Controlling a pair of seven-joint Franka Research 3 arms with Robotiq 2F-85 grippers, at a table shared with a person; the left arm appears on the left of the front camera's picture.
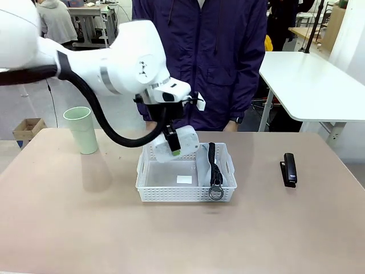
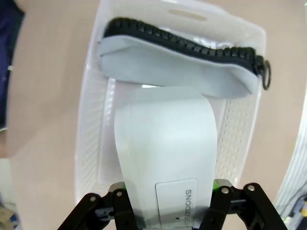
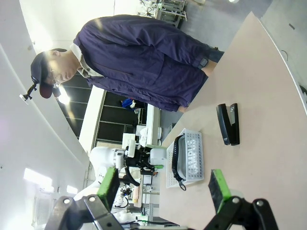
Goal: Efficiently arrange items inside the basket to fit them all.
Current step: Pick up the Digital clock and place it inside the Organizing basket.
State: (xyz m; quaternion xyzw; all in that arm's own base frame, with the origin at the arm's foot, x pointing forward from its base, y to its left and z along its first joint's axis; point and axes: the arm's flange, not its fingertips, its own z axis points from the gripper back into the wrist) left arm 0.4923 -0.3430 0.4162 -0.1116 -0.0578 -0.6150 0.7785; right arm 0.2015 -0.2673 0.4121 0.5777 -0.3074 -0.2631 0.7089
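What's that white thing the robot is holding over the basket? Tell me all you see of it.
A white rounded box, smooth, plastic-looking, with a small printed label near the grip. The robot's left hand grips it around its middle, tilted, over the basket, beside the grey pouch. Whether it touches either is unclear.

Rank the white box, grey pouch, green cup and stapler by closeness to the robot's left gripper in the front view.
1. White box: held in the left gripper.
2. Grey pouch: in the basket, just right.
3. Green cup: far left.
4. Stapler: far right, slightly farther.
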